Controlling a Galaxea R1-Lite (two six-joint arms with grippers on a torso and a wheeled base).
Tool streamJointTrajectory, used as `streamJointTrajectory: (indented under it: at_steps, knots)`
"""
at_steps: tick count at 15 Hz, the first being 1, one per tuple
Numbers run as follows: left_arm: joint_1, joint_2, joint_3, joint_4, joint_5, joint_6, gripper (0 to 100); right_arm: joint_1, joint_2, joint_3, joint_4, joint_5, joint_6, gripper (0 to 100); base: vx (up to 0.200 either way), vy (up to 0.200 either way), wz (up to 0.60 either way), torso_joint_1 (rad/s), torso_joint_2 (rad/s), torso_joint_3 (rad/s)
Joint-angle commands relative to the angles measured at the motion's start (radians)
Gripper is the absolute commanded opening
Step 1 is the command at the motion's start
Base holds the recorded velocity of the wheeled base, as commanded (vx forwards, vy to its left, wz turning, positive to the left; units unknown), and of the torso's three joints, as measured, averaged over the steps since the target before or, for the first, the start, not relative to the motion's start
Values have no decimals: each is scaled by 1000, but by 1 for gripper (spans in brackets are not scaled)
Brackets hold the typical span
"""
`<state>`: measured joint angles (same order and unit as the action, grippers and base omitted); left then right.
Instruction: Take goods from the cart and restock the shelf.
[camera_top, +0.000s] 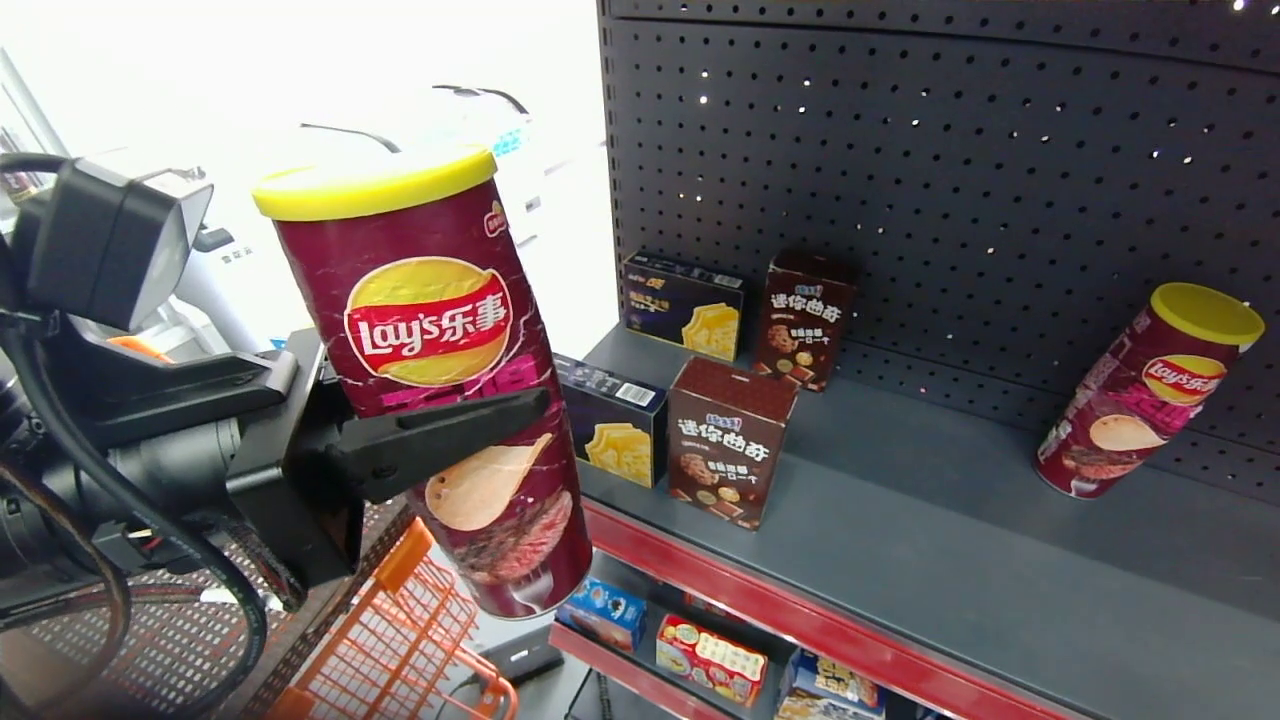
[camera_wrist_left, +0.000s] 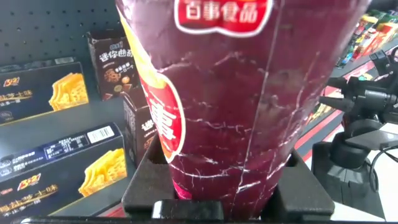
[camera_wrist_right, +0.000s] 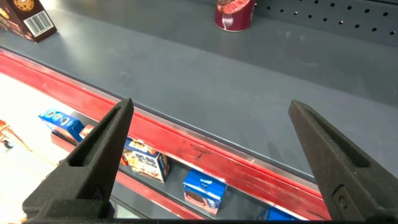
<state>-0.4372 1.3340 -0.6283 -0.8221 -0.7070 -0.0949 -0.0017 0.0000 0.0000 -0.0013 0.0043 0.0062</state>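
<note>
— Up beside the shelf's left end, what has the left tool (camera_top: 500, 415) got?

— It is clamped on a tall maroon cardboard chip can (camera_top: 420, 300) with a yellow plastic lid. The grip is around the middle, with one black finger across the front. The can hangs in the air above the orange wire cart (camera_top: 400, 640), not yet over the shelf.

— How does it lie?

— Its long axis is close to upright, lid up, with the base tipped a little toward the shelf.

— Where would it go?

— As I read it, the dark grey metal shelf (camera_top: 900, 560) with the red front lip lies to the robot's right and forward of the can. The bare stretch sits between a brown cardboard biscuit box (camera_top: 728, 440) and a second can (camera_top: 1140, 400) of the same kind. That one stands near the black perforated back panel (camera_top: 950, 180).

— Anything in the way?

— The brown box and a dark blue cracker box (camera_top: 612, 420) stand at the shelf's front, just beside the held can. Two more like them stand behind, at the panel. I'd judge the can must pass above or in front of them, or its base could knock them.

— And the other arm?

— The right tool (camera_wrist_right: 211, 107) is spread wide and holds nothing. It is above the red lip, nearer the bare stretch. Small packets (camera_top: 710, 655) sit on the lower shelf.
</note>
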Motion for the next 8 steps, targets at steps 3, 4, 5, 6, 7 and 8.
streamJointTrajectory:
  at_steps: [3,4,5,6,7,8]
  knots:
    - [0,4,-1,0,0,0,0,0,0,0,0,0,0,100,0,0,-600,1,-4,2]
    - [0,4,-1,0,0,0,0,0,0,0,0,0,0,100,0,0,-600,17,17,-2]
    - [0,4,-1,0,0,0,0,0,0,0,1,0,0,100,0,0,-600,-7,2,2]
    - [0,5,-2,0,0,0,0,0,0,0,0,0,0,100,0,0,-600,-2,-12,-2]
    - [0,5,-2,0,0,0,0,0,0,0,0,0,0,100,0,0,-600,-2,-7,2]
    - [0,5,-4,0,0,0,0,0,0,0,0,0,-2,100,0,0,-600,2,7,2]
